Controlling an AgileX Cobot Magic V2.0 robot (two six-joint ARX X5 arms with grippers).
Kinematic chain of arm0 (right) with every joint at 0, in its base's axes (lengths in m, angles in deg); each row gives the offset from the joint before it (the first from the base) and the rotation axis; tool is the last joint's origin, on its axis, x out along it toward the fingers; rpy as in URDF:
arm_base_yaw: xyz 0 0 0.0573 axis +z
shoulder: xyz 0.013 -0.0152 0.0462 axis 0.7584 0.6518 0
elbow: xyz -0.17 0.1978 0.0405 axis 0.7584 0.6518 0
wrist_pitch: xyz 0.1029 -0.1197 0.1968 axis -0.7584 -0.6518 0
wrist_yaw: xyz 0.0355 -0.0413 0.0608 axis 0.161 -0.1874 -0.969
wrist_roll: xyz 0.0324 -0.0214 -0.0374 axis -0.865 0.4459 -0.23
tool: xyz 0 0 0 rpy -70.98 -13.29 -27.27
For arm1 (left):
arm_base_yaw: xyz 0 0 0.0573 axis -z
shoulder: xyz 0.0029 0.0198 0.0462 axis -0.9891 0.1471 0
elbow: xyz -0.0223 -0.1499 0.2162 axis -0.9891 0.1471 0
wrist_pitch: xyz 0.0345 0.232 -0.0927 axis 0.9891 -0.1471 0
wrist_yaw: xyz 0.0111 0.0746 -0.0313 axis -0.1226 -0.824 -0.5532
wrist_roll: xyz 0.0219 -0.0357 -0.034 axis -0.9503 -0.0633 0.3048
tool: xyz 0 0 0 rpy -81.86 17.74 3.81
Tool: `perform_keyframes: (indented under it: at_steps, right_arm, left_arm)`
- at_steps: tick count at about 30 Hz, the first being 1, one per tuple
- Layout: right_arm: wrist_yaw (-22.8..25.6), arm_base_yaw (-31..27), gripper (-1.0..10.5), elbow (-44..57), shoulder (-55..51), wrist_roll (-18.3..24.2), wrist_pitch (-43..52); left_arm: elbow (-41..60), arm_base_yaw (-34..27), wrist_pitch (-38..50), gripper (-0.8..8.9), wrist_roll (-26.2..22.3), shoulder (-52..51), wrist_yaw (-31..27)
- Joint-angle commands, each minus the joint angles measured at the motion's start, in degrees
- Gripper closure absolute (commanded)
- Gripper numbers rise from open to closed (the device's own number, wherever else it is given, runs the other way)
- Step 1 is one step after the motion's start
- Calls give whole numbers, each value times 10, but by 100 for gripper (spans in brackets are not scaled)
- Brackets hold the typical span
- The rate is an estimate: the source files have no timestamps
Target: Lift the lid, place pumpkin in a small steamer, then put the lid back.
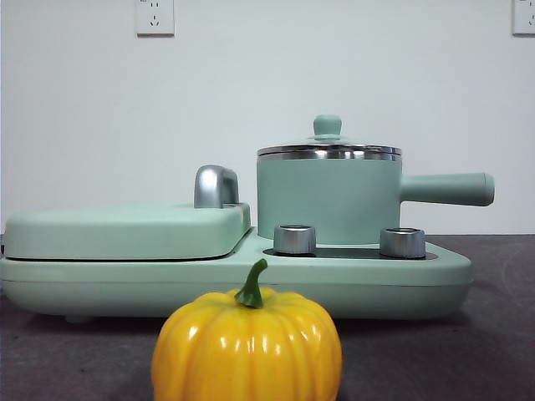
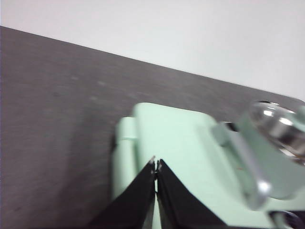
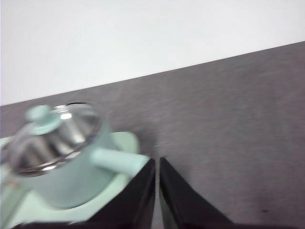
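Two grippers, both pinched closed on nothing. Front view: lid (image 1: 328,149) sits on the small steamer (image 1: 328,199), pumpkin (image 1: 247,346) out front. Left gripper (image 2: 156,163) is held up short of the griddle cover (image 2: 176,148). Right gripper (image 3: 157,160) is also held back, short of the steamer's handle (image 3: 114,160).

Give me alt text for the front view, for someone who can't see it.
A yellow-orange pumpkin sits on the dark table nearest the camera. Behind it, a mint-green cooker base carries the small steamer with its lid on, beside a closed flat cover. No gripper is visible.
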Motion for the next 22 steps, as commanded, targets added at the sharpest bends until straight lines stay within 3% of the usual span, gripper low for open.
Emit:
perform_keyframes:
  at_steps: [1,7,12,15,22]
  right_arm:
    - [-44,1,935,-64,37,16,-32]
    - [-136,1,934,-180,125,86,-118]
    - [-186,1,934,-242,179,120,-166]
    - [-208,1,934,-247,188,122,-161]
    - [-208,0,934,-247,188,121,-162]
  left_arm:
    - [-65,9,-12,805,3,53,34]
    - [-179,31,-54,805,-23,163,125]
    - [-239,47,-94,805,-61,227,198]
    - [-243,50,-94,805,-62,237,209]
    - [-243,50,-94,770,-63,238,209]
